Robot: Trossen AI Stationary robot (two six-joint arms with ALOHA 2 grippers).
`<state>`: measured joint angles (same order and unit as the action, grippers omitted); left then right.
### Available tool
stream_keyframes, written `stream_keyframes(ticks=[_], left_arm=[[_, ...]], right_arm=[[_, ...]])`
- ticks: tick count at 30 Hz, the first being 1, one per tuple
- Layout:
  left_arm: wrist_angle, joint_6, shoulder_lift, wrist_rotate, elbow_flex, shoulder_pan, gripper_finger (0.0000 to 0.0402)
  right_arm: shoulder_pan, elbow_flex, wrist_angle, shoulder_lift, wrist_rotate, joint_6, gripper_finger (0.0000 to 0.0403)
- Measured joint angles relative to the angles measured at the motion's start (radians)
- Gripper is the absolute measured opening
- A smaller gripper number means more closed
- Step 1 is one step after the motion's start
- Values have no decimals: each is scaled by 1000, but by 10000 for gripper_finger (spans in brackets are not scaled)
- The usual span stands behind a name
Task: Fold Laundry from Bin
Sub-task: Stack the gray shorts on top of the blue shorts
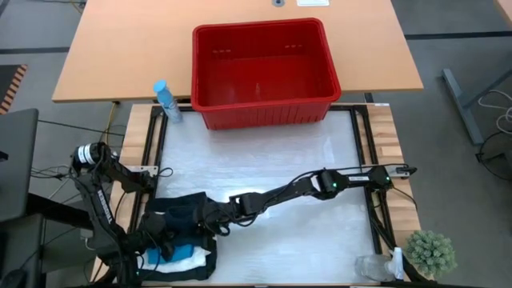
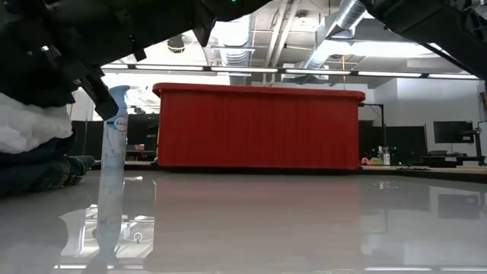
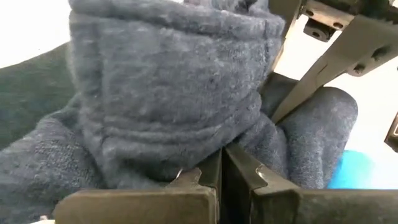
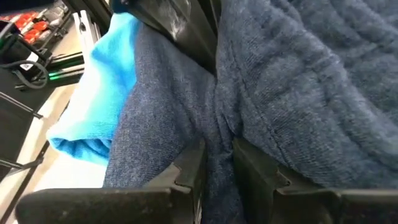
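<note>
From above, both arms are meeting at the lower left of the frame, where the laundry (image 1: 180, 236) is lying heaped on the white tabletop (image 1: 304, 160): a dark garment on top, with a bright blue piece (image 1: 172, 256) and a white crinkled one (image 1: 200, 260) showing at its lower edge. The red bin (image 1: 262, 72) is standing well apart at the upper centre, and nothing is showing inside it. A spray bottle (image 1: 166, 102) is standing just beside the bin's left corner, and a small green plant (image 1: 430, 252) is sitting at the lower right.

The low view is adding what the overhead one is hiding: the heap is stacking at the left edge, white cloth (image 2: 30, 125) lying over dark cloth (image 2: 42, 171), with the bottle (image 2: 114, 160) upright to the left of the bin's (image 2: 259, 125) ribbed wall.

Only the wrist views are showing the grips. The left claw (image 3: 221, 171) is pressed fully together at the foot of a thick, fleecy grey-blue fold (image 3: 168, 93). The right claw (image 4: 216, 163) is clamped on a bunched ridge of dark blue knit (image 4: 298, 87), its fingers (image 4: 189, 165) standing slightly apart around the cloth, the blue piece (image 4: 99, 93) lying just beside.
</note>
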<state>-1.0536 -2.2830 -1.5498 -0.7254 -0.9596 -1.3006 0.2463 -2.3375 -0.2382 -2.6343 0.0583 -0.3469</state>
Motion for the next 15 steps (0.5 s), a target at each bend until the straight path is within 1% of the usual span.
stream_keyframes(ticks=[2,6,11,14,15], left_arm=[[-50,-29,12,3,-18,2,0],[-139,-52,42,49,-74,6,0],[-205,-9,78,87,-162,5,0],[-237,34,85,81,-226,5,0],[-240,70,84,70,-246,2,0]], right_arm=[[0,1,-1,6,8,-3,109],[-7,-18,1,6,40,-3,109],[-14,-17,21,12,77,-21,109],[-20,-17,26,18,102,-18,109],[-21,-15,26,27,103,-11,109]])
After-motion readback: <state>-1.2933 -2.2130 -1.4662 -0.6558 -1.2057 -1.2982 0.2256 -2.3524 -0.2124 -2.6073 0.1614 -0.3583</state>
